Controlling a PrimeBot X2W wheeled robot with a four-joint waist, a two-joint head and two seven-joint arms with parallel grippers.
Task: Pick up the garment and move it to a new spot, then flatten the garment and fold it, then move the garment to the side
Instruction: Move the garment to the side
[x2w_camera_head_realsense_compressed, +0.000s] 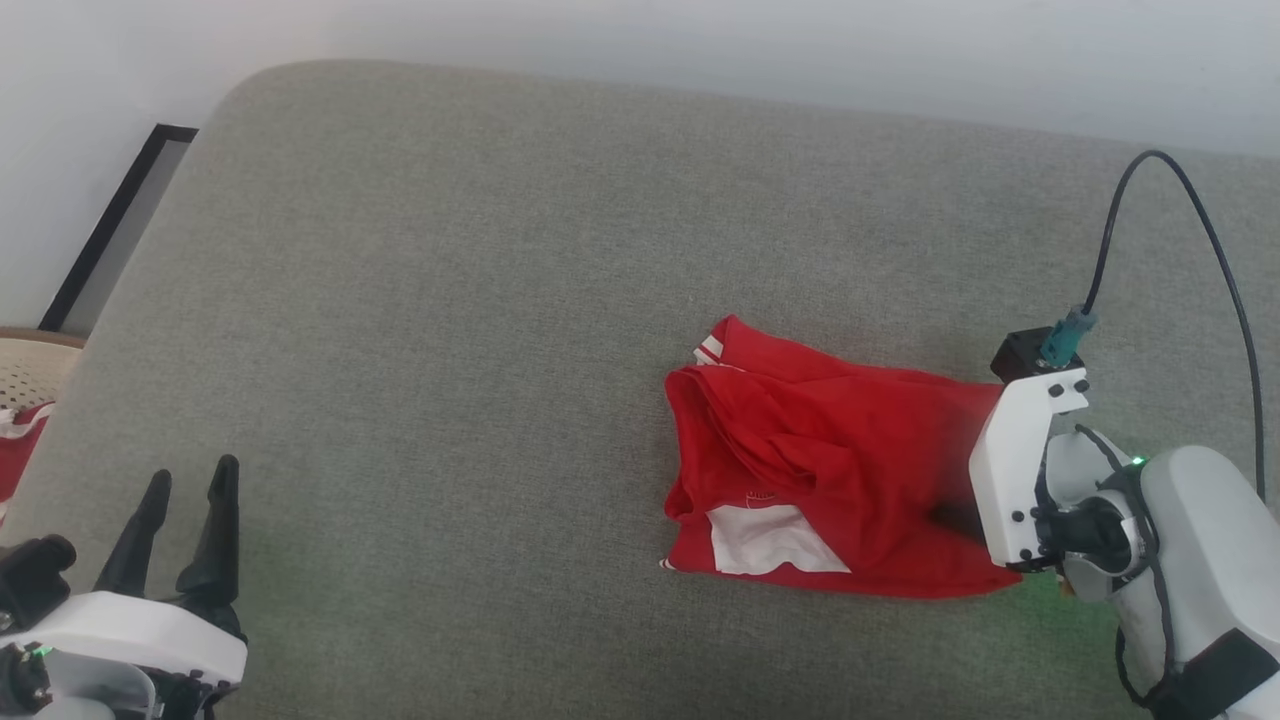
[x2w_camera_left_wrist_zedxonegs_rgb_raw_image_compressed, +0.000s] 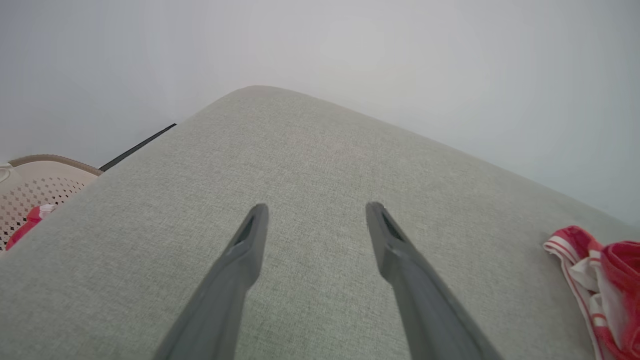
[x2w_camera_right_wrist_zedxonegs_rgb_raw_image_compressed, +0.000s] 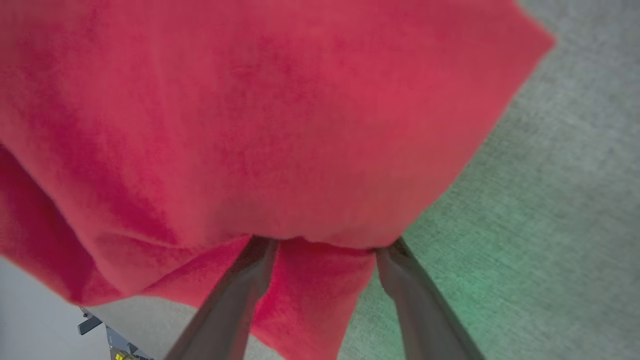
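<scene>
The garment (x2w_camera_head_realsense_compressed: 840, 470) lies crumpled right of centre on the grey cushion (x2w_camera_head_realsense_compressed: 450, 250). The right end effector (x2w_camera_right_wrist_zedxonegs_rgb_raw_image_compressed: 326, 245) is released, fingers spread against its right edge, probably set for a pinch. The left end effector (x2w_camera_head_realsense_compressed: 193, 475) is released, parked well clear

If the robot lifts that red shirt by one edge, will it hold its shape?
Probably not: the shirt lies crumpled in soft folds, so it should droop. Pushed across the textured cushion, it would likely bunch up.

Two garments (x2w_camera_head_realsense_compressed: 850, 470), one basket (x2w_camera_head_realsense_compressed: 35, 372).
</scene>
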